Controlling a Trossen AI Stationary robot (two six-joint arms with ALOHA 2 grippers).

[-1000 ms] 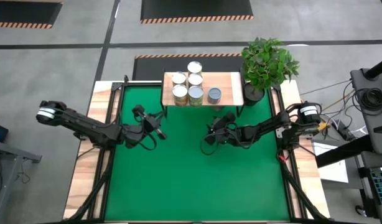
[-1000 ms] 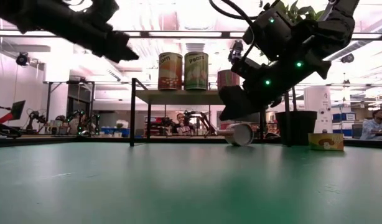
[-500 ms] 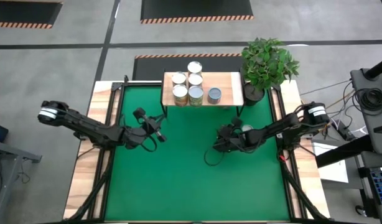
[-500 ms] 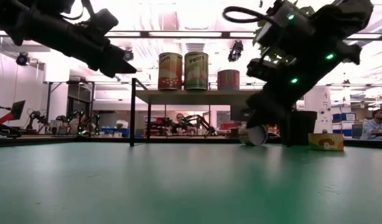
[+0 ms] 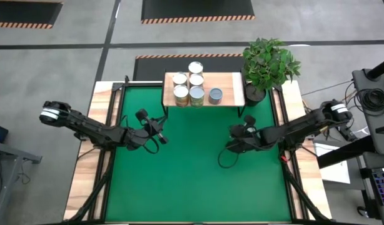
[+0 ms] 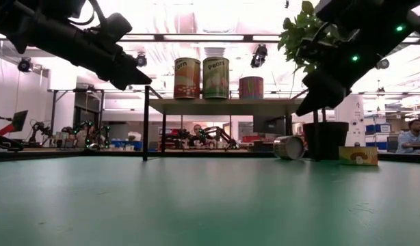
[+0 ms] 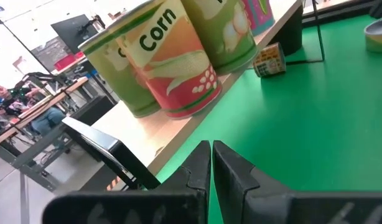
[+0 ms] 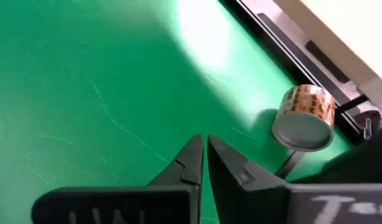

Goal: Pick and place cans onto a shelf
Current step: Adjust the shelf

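Observation:
Several cans stand upright on the light-wood shelf at the table's far edge; in the low view they show as a row on the board. One more can lies on its side on the green mat, below the shelf's right end. My right gripper is shut and hangs above the mat, near side of that can, apart from it. My left gripper is shut, in the air in front of the shelf's left end.
A potted plant stands at the table's far right corner, its pot just right of the fallen can. A short printed can stands upright near it. The shelf's black legs stand on the mat. Open green mat fills the near half.
My right gripper has gone toward the table's right edge and up, away from the fallen can. That can has rolled a little toward the right, staying on its side on the mat. My left gripper has come down slightly in front of the shelf.

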